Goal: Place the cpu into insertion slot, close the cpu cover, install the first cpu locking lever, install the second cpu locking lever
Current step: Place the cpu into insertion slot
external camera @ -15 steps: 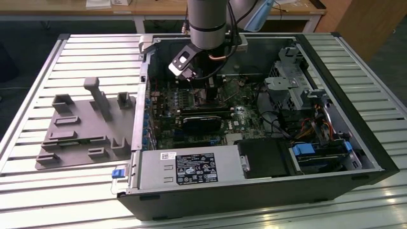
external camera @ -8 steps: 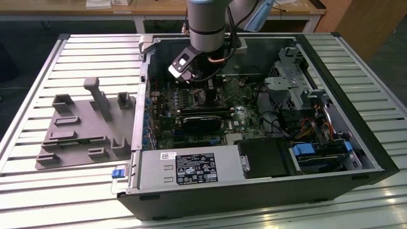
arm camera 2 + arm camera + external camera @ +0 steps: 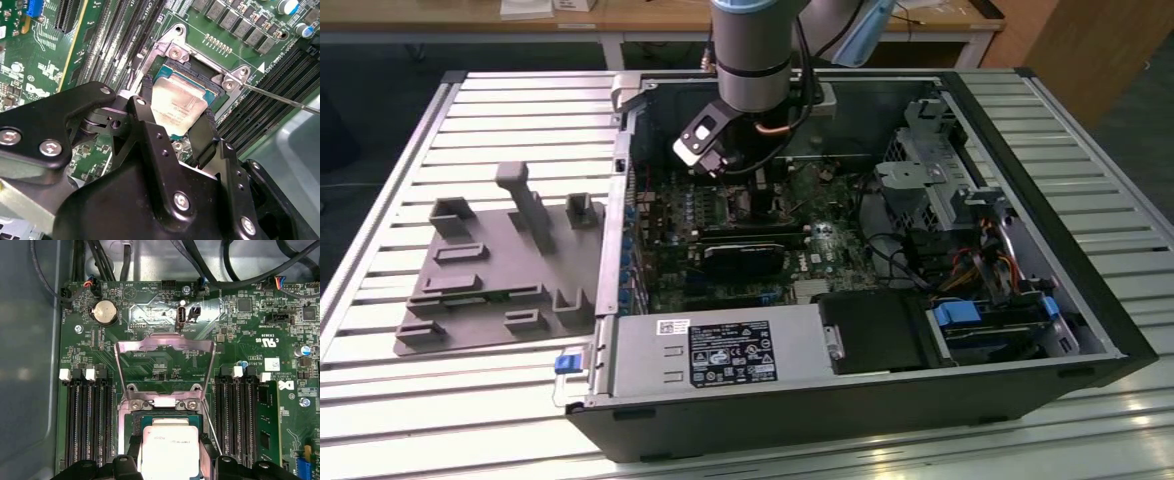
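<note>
Silvery grey metal tops the cpu (image 3: 180,102), and the black pincer (image 3: 176,114) pinches it between two fingers (image 3: 202,137), one on each side edge. The cpu is right over the insertion slot (image 3: 197,70), just under the fingertips. I cannot tell if it sits all the way down.

In the first wrist view the pincer (image 3: 167,452) grips the cpu (image 3: 169,447) the same way. Just past the fingertips, the cpu cover (image 3: 165,343) is flipped open and leans back over the green board (image 3: 150,370). A thin metal rod (image 3: 212,432) runs close beside one finger. Long black memory slots (image 3: 87,425) lie on both sides of the pincer. A round silver battery (image 3: 105,311) sits farther off, beyond the open cover.

In the exterior view the arm (image 3: 750,60) reaches down into an open black computer case (image 3: 854,410). The case rests on a tabletop (image 3: 480,110) of metal slats. A grey plastic holder (image 3: 480,280) lies outside the case, well apart from the pincer.
</note>
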`<move>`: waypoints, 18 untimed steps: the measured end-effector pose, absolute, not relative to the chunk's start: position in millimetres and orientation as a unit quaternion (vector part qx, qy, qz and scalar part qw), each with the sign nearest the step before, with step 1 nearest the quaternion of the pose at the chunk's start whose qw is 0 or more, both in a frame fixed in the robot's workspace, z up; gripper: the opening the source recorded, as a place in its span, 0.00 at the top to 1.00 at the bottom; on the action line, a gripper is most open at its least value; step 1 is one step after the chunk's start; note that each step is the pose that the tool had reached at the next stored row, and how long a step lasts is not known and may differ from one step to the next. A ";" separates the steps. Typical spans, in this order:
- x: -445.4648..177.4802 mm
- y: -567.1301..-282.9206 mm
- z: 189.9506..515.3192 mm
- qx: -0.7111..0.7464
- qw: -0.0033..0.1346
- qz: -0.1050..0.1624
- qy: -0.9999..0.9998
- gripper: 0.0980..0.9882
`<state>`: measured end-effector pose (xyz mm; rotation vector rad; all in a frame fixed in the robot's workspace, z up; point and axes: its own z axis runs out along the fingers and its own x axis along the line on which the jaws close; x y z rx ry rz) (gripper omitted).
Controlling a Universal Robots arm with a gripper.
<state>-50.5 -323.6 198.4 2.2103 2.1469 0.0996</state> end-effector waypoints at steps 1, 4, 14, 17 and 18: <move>-50.5 -323.2 197.9 0.717 0.029 0.032 0.696 0.51; -50.5 -322.0 196.5 0.717 0.029 0.032 0.696 0.51; -50.5 -320.3 194.4 0.717 0.029 0.032 0.696 0.51; -50.6 -320.4 193.5 0.717 0.029 0.032 0.696 0.51; -50.5 -320.4 193.5 0.717 0.029 0.032 0.696 0.51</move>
